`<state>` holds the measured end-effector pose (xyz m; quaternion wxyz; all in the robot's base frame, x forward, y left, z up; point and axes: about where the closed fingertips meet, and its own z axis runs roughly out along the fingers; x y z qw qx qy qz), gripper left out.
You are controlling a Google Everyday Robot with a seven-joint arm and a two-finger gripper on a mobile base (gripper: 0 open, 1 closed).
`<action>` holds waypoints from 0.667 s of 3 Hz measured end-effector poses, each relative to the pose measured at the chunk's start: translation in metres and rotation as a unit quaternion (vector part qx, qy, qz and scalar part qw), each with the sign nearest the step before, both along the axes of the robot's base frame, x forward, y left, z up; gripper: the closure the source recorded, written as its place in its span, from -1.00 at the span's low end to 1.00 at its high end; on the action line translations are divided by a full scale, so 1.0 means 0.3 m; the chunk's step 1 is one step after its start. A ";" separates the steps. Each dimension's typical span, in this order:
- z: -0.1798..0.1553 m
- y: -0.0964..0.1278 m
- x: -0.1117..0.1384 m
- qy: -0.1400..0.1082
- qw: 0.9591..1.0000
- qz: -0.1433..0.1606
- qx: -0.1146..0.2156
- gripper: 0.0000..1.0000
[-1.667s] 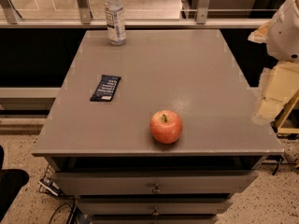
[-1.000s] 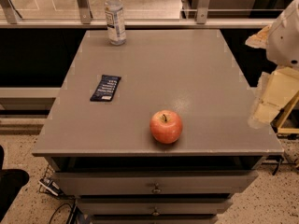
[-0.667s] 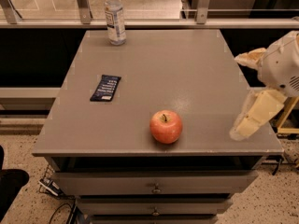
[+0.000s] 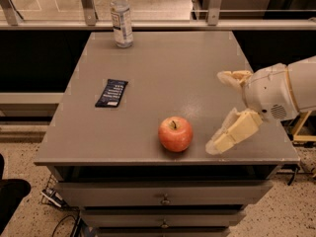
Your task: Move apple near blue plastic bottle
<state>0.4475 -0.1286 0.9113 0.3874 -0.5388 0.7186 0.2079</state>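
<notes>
The red-orange apple (image 4: 175, 133) with a short dark stem sits on the grey table (image 4: 163, 68) near its front edge. The blue plastic bottle (image 4: 121, 18), clear with a white cap and a blue-and-white label, stands upright at the table's far left edge. My gripper (image 4: 219, 110) comes in from the right, its cream fingers (image 4: 232, 133) spread wide apart and empty, just right of the apple and not touching it.
A flat dark blue snack wrapper (image 4: 111, 92) lies on the left half of the table. A metal railing (image 4: 148, 23) runs behind the table. Drawers (image 4: 163, 197) sit below the front edge. A dark gap lies left of the table.
My gripper has moved left from the table's right edge over the tabletop toward the apple. The apple, bottle and wrapper have not moved.
</notes>
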 end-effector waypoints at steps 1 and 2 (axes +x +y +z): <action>-0.033 0.093 0.004 -0.011 0.998 0.020 0.056 -1.00; -0.078 0.176 0.011 -0.018 0.996 0.039 0.077 -1.00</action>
